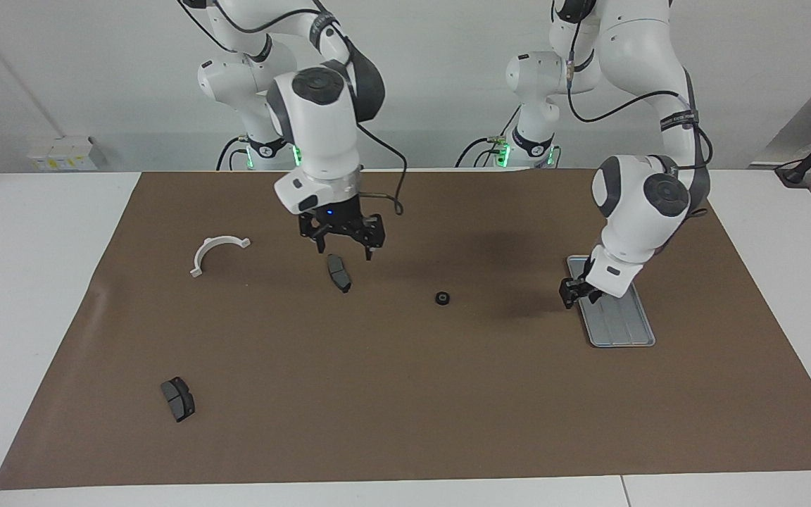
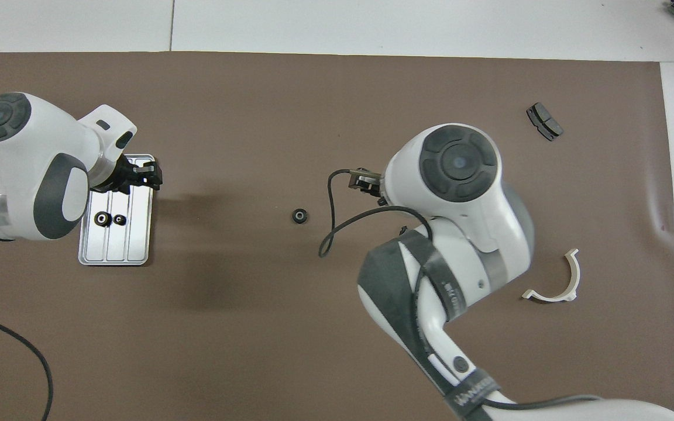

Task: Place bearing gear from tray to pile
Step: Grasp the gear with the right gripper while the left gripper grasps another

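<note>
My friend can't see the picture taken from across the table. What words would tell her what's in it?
A small black bearing gear lies alone on the brown mat, between a grooved silver-grey metal tray and scattered parts. The left gripper is at the tray's edge; the right gripper hangs open above a dark grey brake pad, with a white half-ring bracket and another dark grey pad nearby.

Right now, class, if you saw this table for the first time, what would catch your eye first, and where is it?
Two white arms dominate. The right tool hangs open over a dark brake pad, near the white half-ring bracket; the left tool is at the grooved metal tray, where two small bearing gears lie. One more bearing gear sits alone mid-mat between the arms.
</note>
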Available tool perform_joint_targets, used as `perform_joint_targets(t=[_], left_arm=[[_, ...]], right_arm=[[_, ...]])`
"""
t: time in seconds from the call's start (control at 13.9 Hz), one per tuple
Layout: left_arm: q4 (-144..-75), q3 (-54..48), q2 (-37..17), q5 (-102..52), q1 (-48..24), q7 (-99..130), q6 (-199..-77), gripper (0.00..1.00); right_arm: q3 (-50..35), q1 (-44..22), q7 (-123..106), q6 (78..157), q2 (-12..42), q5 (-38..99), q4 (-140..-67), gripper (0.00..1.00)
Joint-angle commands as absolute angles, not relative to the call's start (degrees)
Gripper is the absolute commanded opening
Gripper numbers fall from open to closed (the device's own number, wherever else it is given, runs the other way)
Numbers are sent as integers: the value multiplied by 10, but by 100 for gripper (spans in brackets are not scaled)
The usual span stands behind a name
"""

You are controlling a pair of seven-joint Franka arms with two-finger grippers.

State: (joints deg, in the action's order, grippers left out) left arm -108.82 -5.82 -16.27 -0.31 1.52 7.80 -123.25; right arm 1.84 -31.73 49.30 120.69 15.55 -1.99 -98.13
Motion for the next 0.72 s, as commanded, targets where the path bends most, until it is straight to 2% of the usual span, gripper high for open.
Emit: perform_joint_targets(t=[0.0, 0.22, 0.29, 0.65], left_arm=[[-1128, -63, -139, -3, 35, 49, -1237, 61], [-1162, -63, -139, -3, 48, 49, -1270, 60], [-1171, -63, -139, -3, 50, 49, -1282, 60], [-1184, -63, -135, -3, 68, 28, -1282, 57]], right_arm=[[21, -347, 572, 1235, 228, -30, -926, 100], [21, -383, 648, 1239, 333, -71, -850, 100], [20, -388, 669, 1252, 351, -83, -841, 100], [18, -398, 676, 1302, 359, -71, -842, 100]])
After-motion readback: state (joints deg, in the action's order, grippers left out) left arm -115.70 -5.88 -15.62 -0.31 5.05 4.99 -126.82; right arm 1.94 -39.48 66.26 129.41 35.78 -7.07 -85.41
